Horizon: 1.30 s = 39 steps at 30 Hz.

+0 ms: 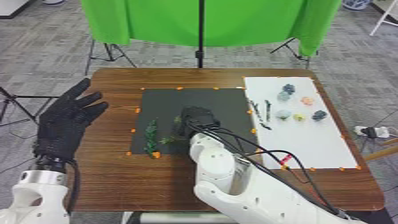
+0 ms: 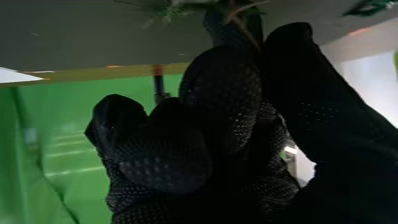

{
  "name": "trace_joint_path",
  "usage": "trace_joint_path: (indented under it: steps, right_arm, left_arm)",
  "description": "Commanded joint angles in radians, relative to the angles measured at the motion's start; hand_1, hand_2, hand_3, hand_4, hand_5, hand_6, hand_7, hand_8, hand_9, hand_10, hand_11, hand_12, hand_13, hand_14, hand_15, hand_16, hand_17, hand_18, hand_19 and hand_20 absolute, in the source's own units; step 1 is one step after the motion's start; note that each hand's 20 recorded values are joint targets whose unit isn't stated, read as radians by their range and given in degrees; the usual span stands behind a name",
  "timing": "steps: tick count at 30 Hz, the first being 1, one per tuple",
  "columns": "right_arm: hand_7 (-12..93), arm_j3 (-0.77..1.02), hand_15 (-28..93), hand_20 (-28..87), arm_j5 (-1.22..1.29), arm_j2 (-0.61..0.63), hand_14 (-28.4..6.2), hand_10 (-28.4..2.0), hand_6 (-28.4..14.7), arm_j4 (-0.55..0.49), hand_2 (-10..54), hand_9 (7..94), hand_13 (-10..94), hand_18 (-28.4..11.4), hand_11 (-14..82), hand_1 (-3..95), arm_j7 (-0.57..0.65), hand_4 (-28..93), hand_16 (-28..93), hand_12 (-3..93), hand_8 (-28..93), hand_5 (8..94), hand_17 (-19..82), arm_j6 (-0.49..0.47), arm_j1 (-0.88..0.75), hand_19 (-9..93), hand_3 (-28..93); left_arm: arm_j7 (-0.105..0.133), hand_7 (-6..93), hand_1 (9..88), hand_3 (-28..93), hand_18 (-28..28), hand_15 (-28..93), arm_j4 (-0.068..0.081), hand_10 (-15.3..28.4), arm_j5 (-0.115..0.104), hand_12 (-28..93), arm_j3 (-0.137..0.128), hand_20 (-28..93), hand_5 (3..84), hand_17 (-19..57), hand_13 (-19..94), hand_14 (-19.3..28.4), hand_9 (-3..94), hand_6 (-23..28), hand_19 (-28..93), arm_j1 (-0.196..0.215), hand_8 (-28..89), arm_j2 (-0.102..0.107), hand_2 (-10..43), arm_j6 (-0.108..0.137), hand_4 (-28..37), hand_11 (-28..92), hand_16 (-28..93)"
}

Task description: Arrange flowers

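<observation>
The head view took in the whole brown table [image 1: 111,175], with the left hand [image 1: 67,122] off at the robot's left, opened slightly, its thumb apart from its fingers. The right hand [image 1: 199,116] was over the dark mat [image 1: 169,97], its back hiding its grip there. Fine green foliage [image 1: 166,140] lay near it on its left, and farther left a fuller leafy sprig [image 1: 150,135] lay on the mat. On the white sheet [image 1: 311,145], to the mat's right, were several loose flower heads [image 1: 283,114], blue, pale orange and yellow among them, with dark green stems [image 1: 267,110] near the sheet's left edge. The right wrist view gave the closer detail: the right hand [image 2: 222,95] was narrowed, its fingers bent, with a thin brown stem [image 2: 236,17] caught at the fingertips beside feathery greenery.
</observation>
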Motion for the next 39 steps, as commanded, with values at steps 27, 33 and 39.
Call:
trace_joint_path:
  steps: [27, 33, 39]
  right_arm:
    - [20, -0.012, 73, 53, -0.096, 0.019, -10.4, -10.7, -0.1, -0.038, -0.9, 93.7, 89, -28.4, 50.9, 35.2, 0.04, -25, 20, 16.5, -14, 93.7, 48, 0.106, 0.001, 93, 73]
    - [17, 0.096, 73, 53, -0.031, 0.095, -10.0, -11.2, -1.2, -0.102, -2.2, 93.7, 88, -28.4, 47.2, 34.1, 0.081, -24, 20, 17.4, -13, 92.5, 48, 0.193, 0.007, 93, 73]
    - [12, 0.223, 66, 40, 0.114, 0.223, -10.9, -15.4, -4.5, -0.119, -3.8, 89.3, 83, -28.4, 27.8, 33.2, 0.158, -23, 18, 17.1, -11, 75.3, 43, 0.177, 0.002, 93, 73]
  left_arm:
    - [-0.05, 13.5, 25.6, 79, 28.4, 55, 0.014, 20.7, 0.022, 12, 0.009, -7, 35.9, -6.7, 27, 28.4, 34.9, 8.3, 64, -0.006, -10, -0.039, 5.9, -0.035, -21.1, 26, -8]
    - [-0.031, 13.5, 25.6, 79, 28.4, 55, 0.015, 20.7, 0.013, 12, 0.008, -7, 35.9, -6.7, 27, 28.4, 34.9, 8.3, 64, 0.011, -10, -0.041, 5.9, -0.023, -21.1, 26, -8]
    - [-0.018, 13.5, 25.6, 79, 28.4, 55, 0.011, 20.7, 0.01, 12, 0.008, -7, 35.8, -6.7, 27, 28.4, 34.9, 8.3, 64, 0.026, -10, -0.034, 5.8, -0.011, -21.5, 26, -8]
